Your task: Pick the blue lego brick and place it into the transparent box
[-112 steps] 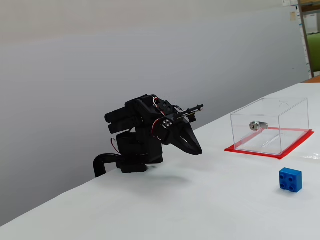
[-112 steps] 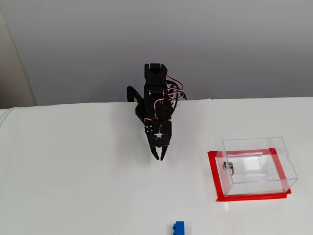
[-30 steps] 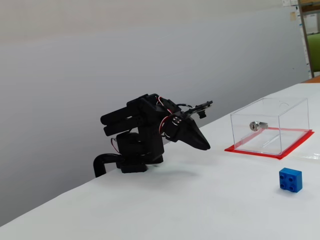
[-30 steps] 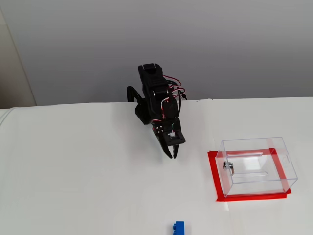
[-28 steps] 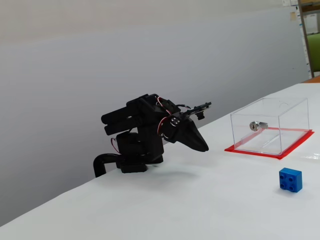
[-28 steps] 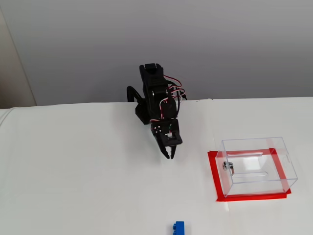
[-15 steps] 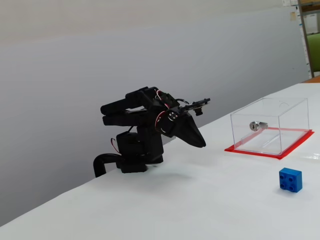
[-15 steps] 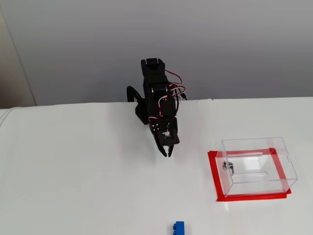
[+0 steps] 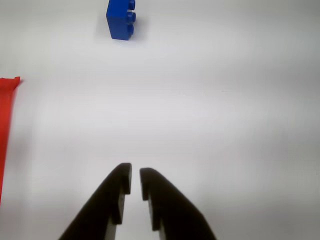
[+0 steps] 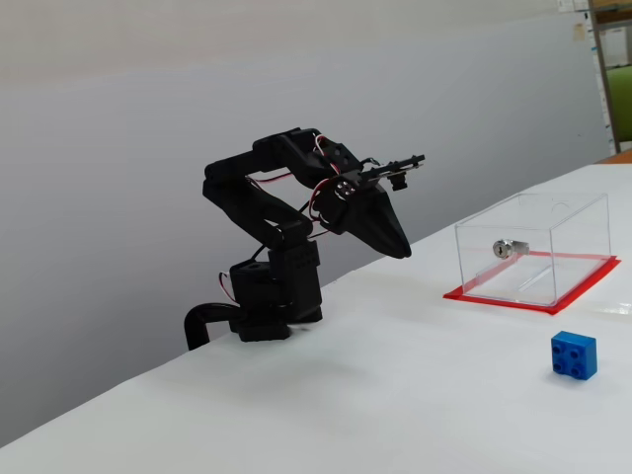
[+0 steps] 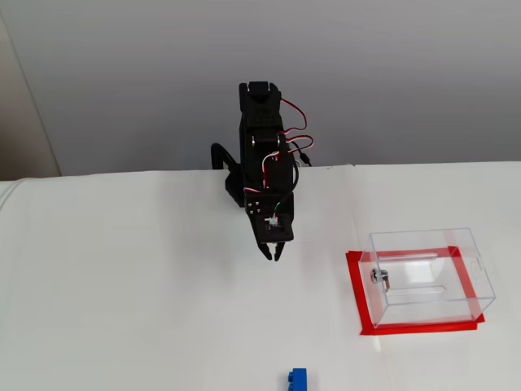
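Note:
The blue lego brick (image 9: 121,20) lies on the white table, far ahead of the fingertips in the wrist view and slightly to their left. It sits near the front right in a fixed view (image 10: 574,355) and at the bottom edge in the other (image 11: 297,380). The transparent box (image 10: 533,247) stands on its red base plate with a silver lock on its side (image 11: 427,273); only a red strip of the base plate (image 9: 6,115) shows in the wrist view. My gripper (image 9: 135,171) hangs above the table, pointing down and forward, shut and empty (image 10: 403,253) (image 11: 271,256), well short of the brick.
The arm's black base (image 10: 267,306) sits at the table's back edge by a grey wall. The white table (image 11: 122,309) stretches wide to the left of the arm in the view from above.
The arm has risen at the shoulder and elbow, lifting the gripper higher above the table. In the view from above the gripper has swung back a little to the left.

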{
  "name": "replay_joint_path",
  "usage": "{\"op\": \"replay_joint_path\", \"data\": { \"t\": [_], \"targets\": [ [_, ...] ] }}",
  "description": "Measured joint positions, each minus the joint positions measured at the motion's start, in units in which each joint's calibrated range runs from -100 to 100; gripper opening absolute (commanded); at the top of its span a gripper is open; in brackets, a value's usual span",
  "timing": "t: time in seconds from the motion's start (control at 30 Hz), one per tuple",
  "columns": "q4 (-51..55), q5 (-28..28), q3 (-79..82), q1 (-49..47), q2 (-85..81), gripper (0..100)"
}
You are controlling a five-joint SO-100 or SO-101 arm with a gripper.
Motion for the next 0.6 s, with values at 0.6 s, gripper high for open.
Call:
{"op": "replay_joint_path", "data": {
  "t": [0.6],
  "targets": [
    [0.2,0.0,-19.5,11.5,24.6,2]
  ]
}}
